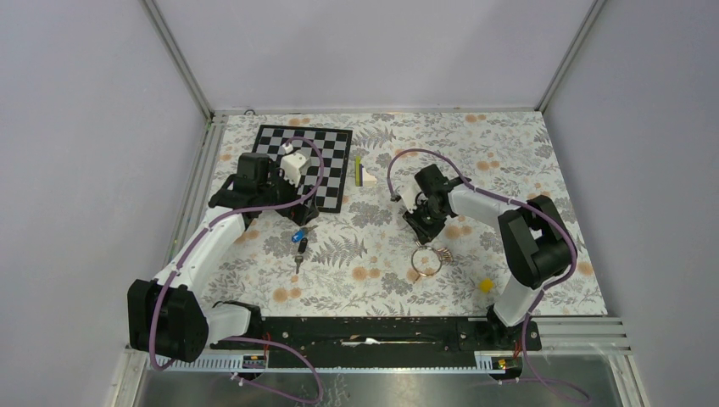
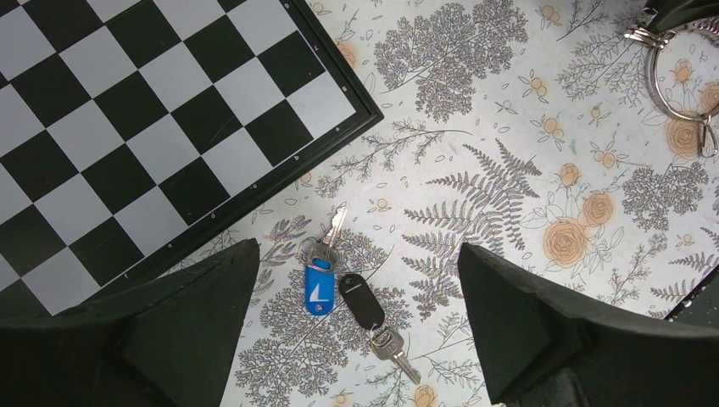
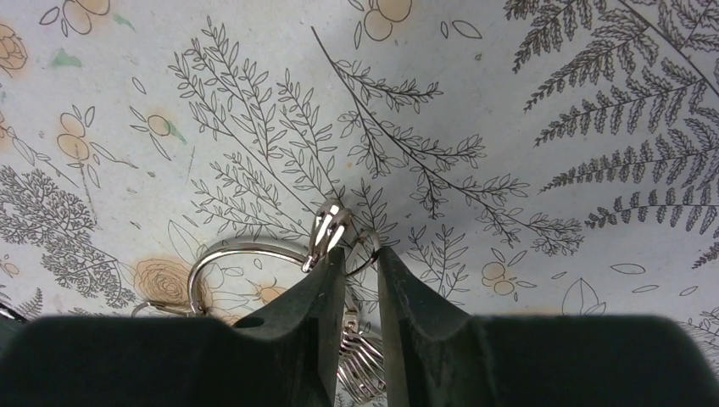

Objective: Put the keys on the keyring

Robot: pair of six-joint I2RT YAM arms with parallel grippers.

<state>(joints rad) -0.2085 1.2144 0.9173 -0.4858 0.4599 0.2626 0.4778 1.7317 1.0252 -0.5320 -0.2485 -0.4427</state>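
Setting was a robotics lab test cell. Plain pale panels (image 1: 365, 51) in aluminium framing (image 1: 180, 61) enclosed a surface (image 1: 509, 161) with a floral-print cover. Left arm (image 1: 197, 248) and right arm (image 1: 483, 202) were bolted to a black rail (image 1: 381, 332) at its near edge.

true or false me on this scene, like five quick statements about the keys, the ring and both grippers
1. The left gripper hangs open above the keys. True.
2. The keys lie on the chessboard. False: they lie on the floral table cover, just off the board's corner.
3. The right gripper is closing on the keyring. True.
4. The keys are threaded on the keyring. False: they lie apart from it, on the left arm's side.
5. The yellow block sits between the left gripper's fingers. False: it lies on the table near the right arm's base.
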